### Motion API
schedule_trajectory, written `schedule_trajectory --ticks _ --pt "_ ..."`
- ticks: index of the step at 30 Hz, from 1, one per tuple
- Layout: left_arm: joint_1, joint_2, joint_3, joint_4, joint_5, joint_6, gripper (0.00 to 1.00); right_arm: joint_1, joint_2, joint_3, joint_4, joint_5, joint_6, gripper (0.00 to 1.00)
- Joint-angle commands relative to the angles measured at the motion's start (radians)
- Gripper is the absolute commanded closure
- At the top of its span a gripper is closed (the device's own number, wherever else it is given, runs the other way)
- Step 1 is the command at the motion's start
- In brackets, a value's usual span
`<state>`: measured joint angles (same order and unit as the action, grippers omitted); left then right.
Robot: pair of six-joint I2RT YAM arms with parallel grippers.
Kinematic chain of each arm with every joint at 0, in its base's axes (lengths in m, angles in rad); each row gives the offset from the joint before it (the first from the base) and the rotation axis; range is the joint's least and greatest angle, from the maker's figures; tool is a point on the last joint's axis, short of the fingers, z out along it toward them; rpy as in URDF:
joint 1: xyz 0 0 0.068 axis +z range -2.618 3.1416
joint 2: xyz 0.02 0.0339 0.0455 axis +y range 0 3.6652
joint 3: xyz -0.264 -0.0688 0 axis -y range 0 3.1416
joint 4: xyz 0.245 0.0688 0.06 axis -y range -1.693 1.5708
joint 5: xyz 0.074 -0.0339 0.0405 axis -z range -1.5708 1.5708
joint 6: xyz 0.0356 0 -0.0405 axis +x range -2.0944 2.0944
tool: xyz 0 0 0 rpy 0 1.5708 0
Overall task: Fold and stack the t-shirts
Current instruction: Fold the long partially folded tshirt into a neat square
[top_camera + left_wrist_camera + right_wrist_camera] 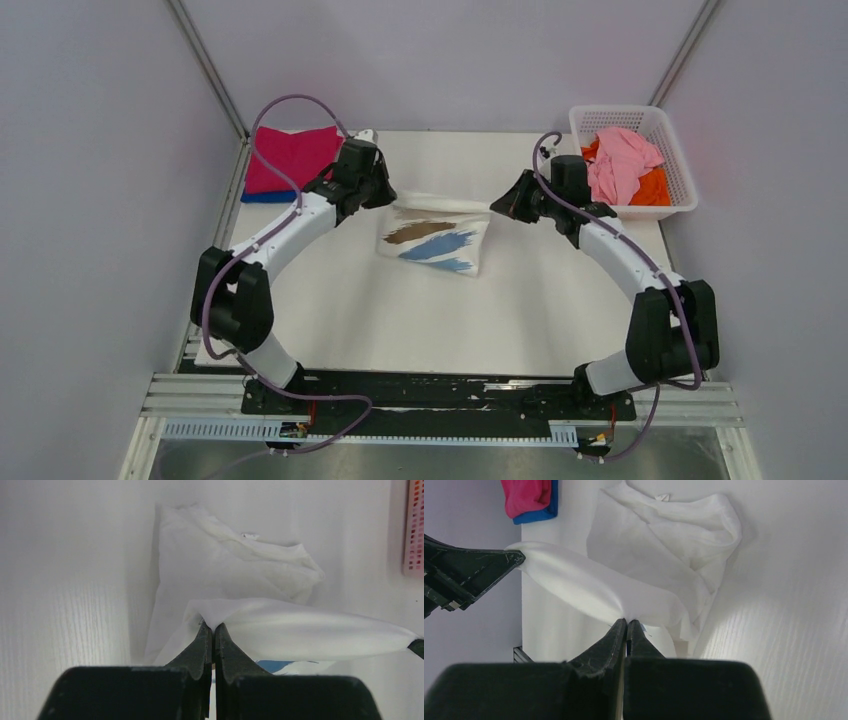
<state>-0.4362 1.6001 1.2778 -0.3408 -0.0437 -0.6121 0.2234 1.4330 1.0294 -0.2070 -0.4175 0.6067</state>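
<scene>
White cloth brushed with blue and brown, the t-shirt [437, 240] lay mid-table, its far edge lifted taut between the left gripper [210, 629] and right gripper [626, 624], both jaws pinched fully closed on it. The magenta tee [290, 155] sat stacked on the blue tee [262, 197] at far left. The pale pink tee [620, 160] and orange tee [652, 188] waited in the basket [683, 205], so about 2 of 5 looked finished.

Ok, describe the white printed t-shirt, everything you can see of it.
The white printed t-shirt is soft, thin cloth with brown and blue brush strokes on the face seen from above. One edge is held up, stretched between the left claw and the right claw, each shut on a pinch of it. The rest sags, crumpled, onto the white table near its middle.
</scene>
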Motion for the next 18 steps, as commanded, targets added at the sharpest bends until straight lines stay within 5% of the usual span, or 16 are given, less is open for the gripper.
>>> schedule_trajectory --ticks 1,13,15,17,18 --pt "0.044 0.103 0.106 0.013 -0.035 0.075 1.0 -0.048 0.076 0.077 0.043 0.014 -0.029 1.0" --pt "0.067 0.406 0.364 -0.068 0.058 0.088 0.98 -0.098 0.302 0.178 0.063 0.03 -0.025 1.0" --pt "0.074 0.432 0.39 -0.078 0.049 0.075 0.87 -0.108 0.354 0.207 0.086 0.025 -0.035 0.98" --pt "0.082 0.454 0.422 -0.068 0.075 0.075 0.55 -0.125 0.41 0.257 0.095 -0.005 -0.04 0.84" --pt "0.086 0.468 0.439 -0.067 0.101 0.078 0.22 -0.131 0.432 0.28 0.095 -0.026 -0.041 0.75"
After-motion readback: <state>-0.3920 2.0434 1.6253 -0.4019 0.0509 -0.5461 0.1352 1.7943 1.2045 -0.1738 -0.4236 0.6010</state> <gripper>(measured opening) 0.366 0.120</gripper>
